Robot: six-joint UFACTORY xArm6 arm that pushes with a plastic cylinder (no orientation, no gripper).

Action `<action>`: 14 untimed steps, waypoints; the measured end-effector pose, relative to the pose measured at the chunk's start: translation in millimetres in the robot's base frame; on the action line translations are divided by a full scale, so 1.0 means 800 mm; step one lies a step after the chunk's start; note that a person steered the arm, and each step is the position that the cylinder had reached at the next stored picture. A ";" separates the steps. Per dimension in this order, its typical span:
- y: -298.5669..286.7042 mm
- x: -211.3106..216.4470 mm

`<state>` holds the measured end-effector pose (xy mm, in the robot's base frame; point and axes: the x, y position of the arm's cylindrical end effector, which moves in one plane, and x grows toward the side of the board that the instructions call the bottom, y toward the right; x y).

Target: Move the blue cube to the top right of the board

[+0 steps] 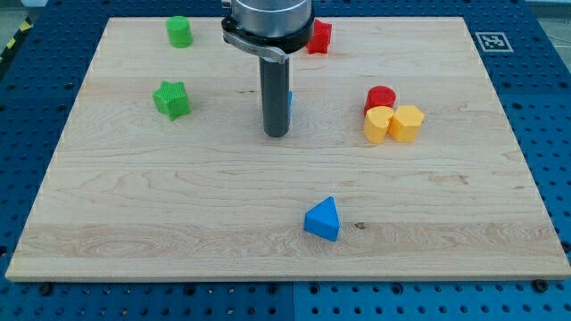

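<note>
My tip rests on the wooden board a little above the middle. The blue cube is almost wholly hidden behind the rod; only a thin blue sliver shows at the rod's right edge. The tip looks to be touching the cube on the side nearer the view's bottom, but I cannot tell for sure. A blue triangular block lies well below the tip, towards the view's bottom.
A green cylinder and a green star lie at the upper left. A red star lies by the top edge. A red cylinder touches two yellow blocks at the right. A fiducial marker is at the top right corner.
</note>
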<state>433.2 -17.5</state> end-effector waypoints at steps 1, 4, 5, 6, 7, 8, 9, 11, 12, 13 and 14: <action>0.001 -0.008; -0.035 -0.028; -0.034 -0.044; -0.003 -0.053; 0.004 -0.054; 0.004 -0.054; 0.004 -0.069; 0.012 -0.105; 0.038 -0.105; 0.042 -0.105; 0.042 -0.085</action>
<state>365.2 16.2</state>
